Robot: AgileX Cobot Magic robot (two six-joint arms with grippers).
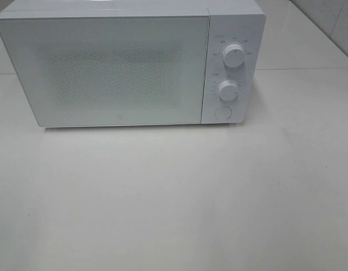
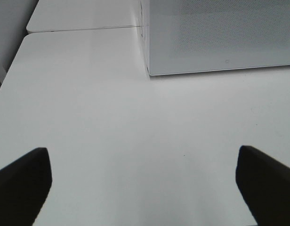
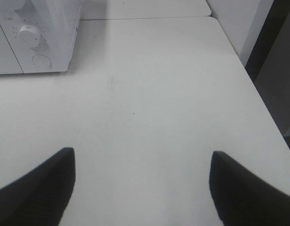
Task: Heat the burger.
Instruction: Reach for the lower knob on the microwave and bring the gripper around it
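Observation:
The burger is out of view in all three views. A white microwave [image 1: 123, 65] stands at the back of the white table [image 1: 174, 197] with its door shut. Neither arm shows in the exterior high view. My left gripper [image 2: 142, 183] hovers open over bare table, with the microwave's lower door corner [image 2: 220, 37] ahead of it. Over the table's right side my right gripper [image 3: 142, 186] is also open and holds nothing. Ahead of it is the microwave's control panel [image 3: 34, 37].
The microwave panel carries two round knobs [image 1: 234, 56] [image 1: 227, 90] and a round button [image 1: 222, 112]. The table's right edge [image 3: 258, 89] drops off beside a dark gap. A seam [image 2: 84, 29] joins a second table behind on the left.

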